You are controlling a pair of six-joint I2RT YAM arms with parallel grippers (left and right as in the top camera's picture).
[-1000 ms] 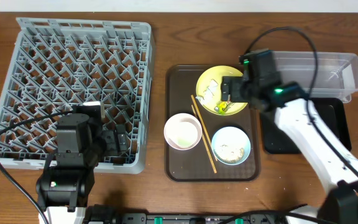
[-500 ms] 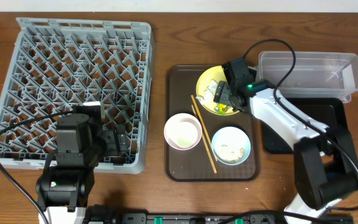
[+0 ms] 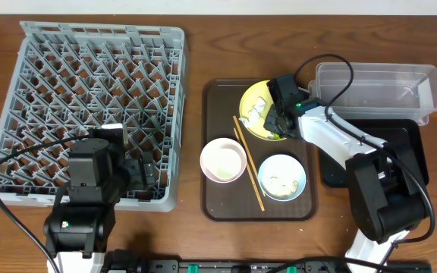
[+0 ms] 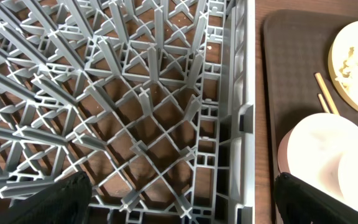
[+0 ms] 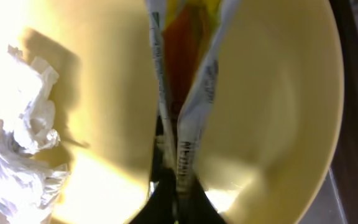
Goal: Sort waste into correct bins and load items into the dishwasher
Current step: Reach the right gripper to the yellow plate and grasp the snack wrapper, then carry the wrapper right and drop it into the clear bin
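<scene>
On the brown tray (image 3: 218,205) lies a yellow plate (image 3: 253,97) with a crumpled white tissue (image 3: 255,112) and a yellow-orange wrapper (image 5: 188,93). My right gripper (image 3: 275,125) is down on the plate's right side. In the right wrist view its jaws (image 5: 178,193) are shut on the wrapper's lower end, with the tissue (image 5: 23,149) to the left. My left gripper (image 3: 139,171) hovers open over the near right corner of the grey dish rack (image 3: 89,76). Nothing sits between its fingers (image 4: 182,199).
A white bowl (image 3: 223,160), a blue bowl (image 3: 282,177) with scraps and a pair of chopsticks (image 3: 247,161) share the tray. A clear plastic bin (image 3: 378,83) stands at the back right, a black bin (image 3: 408,152) in front of it.
My right gripper came down onto the yellow plate and closed on the wrapper. The left arm has not moved.
</scene>
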